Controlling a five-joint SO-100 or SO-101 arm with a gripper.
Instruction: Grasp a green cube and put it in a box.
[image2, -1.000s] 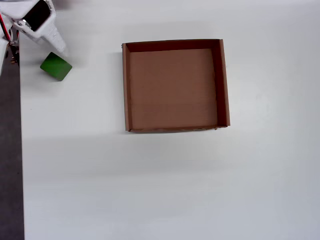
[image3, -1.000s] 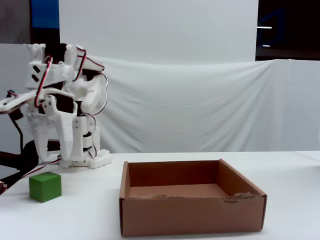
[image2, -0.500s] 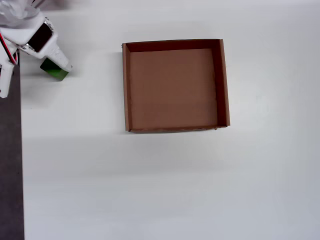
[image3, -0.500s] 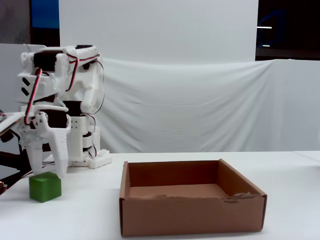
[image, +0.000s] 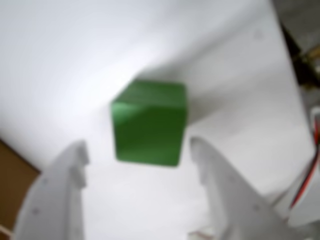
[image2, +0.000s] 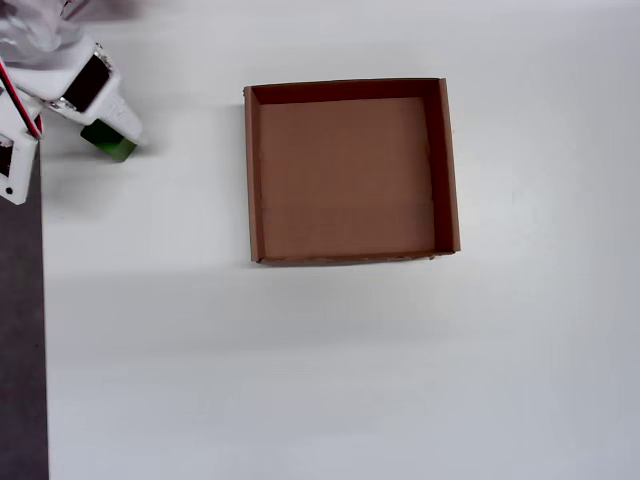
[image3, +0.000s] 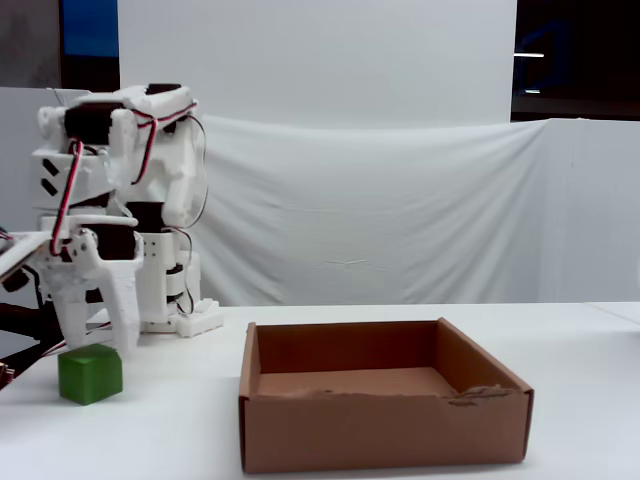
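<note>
The green cube (image: 149, 122) rests on the white table, just beyond and between my gripper's (image: 139, 145) two white fingers, which stand part open and touch nothing. In the fixed view the gripper (image3: 100, 340) hangs directly over the cube (image3: 90, 374), with its fingertips near the cube's top edges. In the overhead view the gripper (image2: 106, 128) covers most of the cube (image2: 112, 147) at the far left. The brown cardboard box (image2: 252, 170) sits empty to the right of the cube, also seen in the fixed view (image3: 380, 432).
The arm's white base (image3: 165, 290) stands behind the cube in the fixed view. A dark strip (image2: 20, 330) marks the table's left edge in the overhead view. A brown patch (image: 12, 185) shows at the lower left of the wrist view. A white cloth hangs behind.
</note>
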